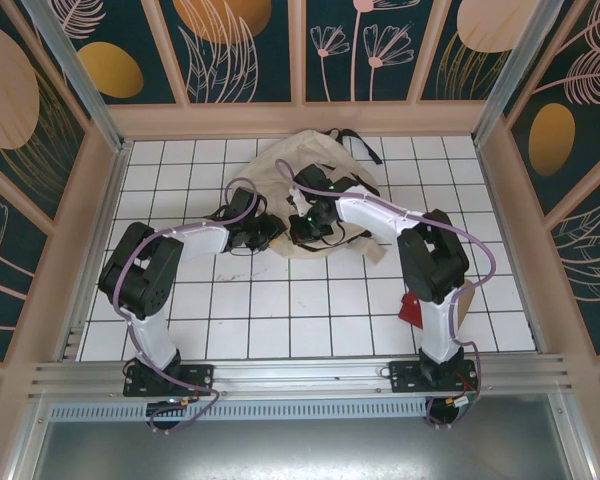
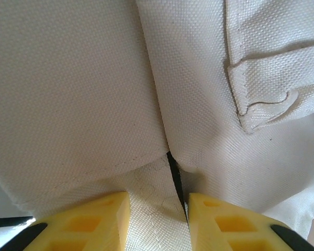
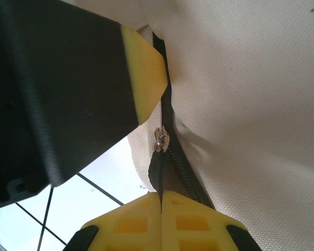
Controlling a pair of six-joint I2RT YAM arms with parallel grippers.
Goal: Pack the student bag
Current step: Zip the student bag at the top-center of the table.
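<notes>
Beige canvas marks your student bag (image 1: pixel 280 165), slumped at the far middle of the white tiled tabletop (image 1: pixel 280 320). Your left tool (image 2: pixel 158 206) sits at the bag's left edge, its yellow fingers (image 2: pixel 107 219) a little apart, with canvas lying between them. Your right tool (image 3: pixel 161 206) is over the bag's middle. Its fingers are pressed together on the black pull tab (image 3: pixel 155 175) hanging from the metal zipper slider (image 3: pixel 158 140), close beside the left tool's yellow fingertip (image 3: pixel 144 78).
</notes>
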